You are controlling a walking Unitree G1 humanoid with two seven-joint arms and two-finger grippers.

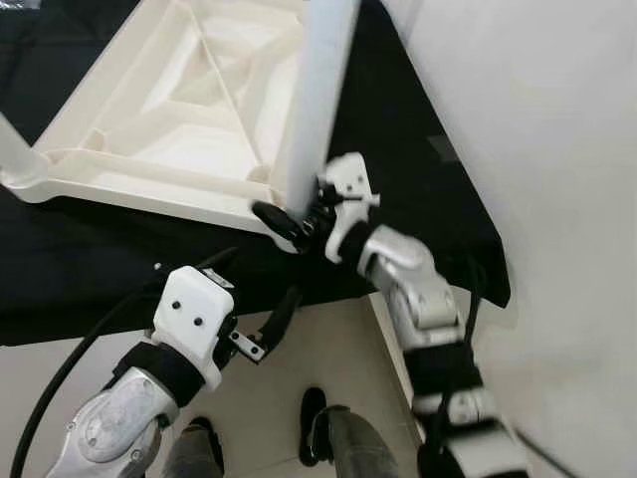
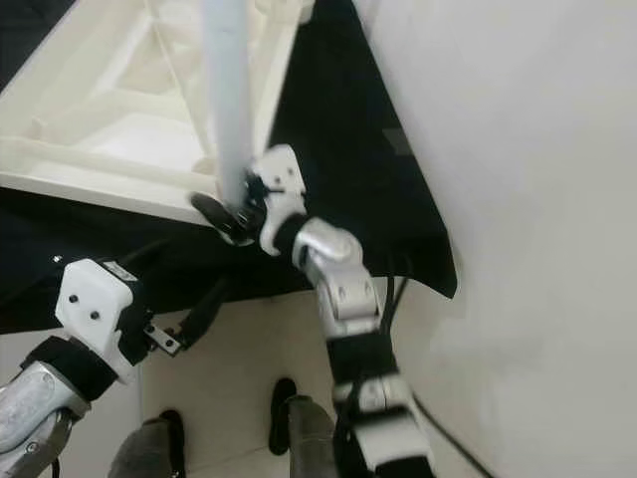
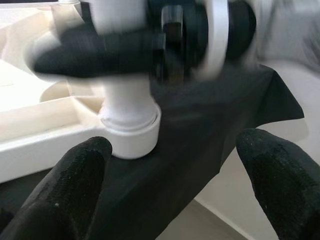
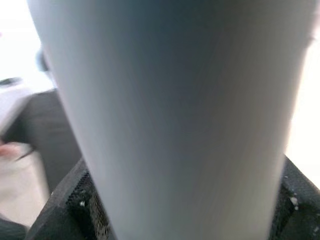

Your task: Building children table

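Black cloth (image 1: 418, 149) drapes the work surface, and on it lies the upturned white tabletop (image 1: 169, 129) with a pale leg (image 1: 318, 90) standing upright in its near corner socket (image 3: 131, 131). Right gripper (image 1: 294, 221) is clamped around the leg's base, long axis rising straight off the hand. Left gripper (image 1: 261, 334) hangs spread and empty just below; its wrist view shows the socket collar, hidden from the head cameras.
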